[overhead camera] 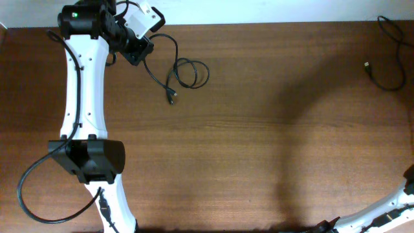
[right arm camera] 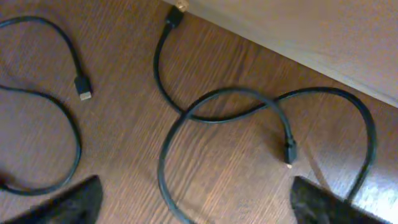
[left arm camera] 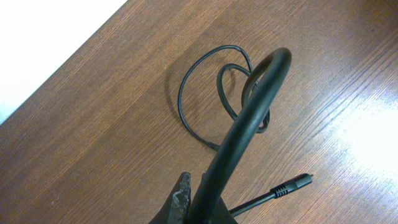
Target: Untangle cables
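Sprawling across the wooden table (overhead camera: pixel 259 129), the cables (left arm camera: pixel 249 117) looked light, floppy and snag-prone, 1 clamped in the left gripper (overhead camera: pixel 134 46), others lying under the wide-apart right gripper (right arm camera: pixel 196 205), so I'd have grabbed near a plug (right arm camera: pixel 83 87).

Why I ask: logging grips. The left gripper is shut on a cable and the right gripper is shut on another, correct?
Not quite. The left gripper is shut on a cable, but the right gripper is open: the right wrist view shows its fingers wide apart above loose cables on the table.
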Tool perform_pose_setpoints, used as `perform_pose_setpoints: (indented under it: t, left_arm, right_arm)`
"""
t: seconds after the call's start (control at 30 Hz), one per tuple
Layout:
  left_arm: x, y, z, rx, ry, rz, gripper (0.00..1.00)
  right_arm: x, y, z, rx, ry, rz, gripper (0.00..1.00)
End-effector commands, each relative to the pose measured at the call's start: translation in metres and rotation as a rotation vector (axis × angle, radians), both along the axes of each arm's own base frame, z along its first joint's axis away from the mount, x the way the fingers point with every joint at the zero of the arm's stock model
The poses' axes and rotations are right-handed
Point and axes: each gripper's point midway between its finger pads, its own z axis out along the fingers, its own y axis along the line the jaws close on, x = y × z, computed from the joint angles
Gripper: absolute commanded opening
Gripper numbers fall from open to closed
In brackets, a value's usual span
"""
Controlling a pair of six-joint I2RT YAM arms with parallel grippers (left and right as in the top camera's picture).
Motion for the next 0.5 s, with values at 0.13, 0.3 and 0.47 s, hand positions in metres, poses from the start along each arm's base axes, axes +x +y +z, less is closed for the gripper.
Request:
perform_pose_setpoints:
  t: [0.13, 0.3, 0.47]
  left_arm:
    - [-0.007, -0.004, 0.022, -0.015, -0.050, -0.022, 0.00]
    - [-0.007, -0.010, 0.022, -0.016, -0.051, -0.034, 0.00]
    - [-0.008, -0.037, 0.029, -0.075, -0.075, -0.100, 0.00]
  right_arm:
    - [0.018, 0.030, 0.143, -0.179, -0.193, 0.109, 0.99]
    - [0.040, 0.117, 0.214, -0.281, -0.214, 0.342, 0.99]
    - [0.089, 0.252, 0.215, -0.225, -0.219, 0.757, 0.99]
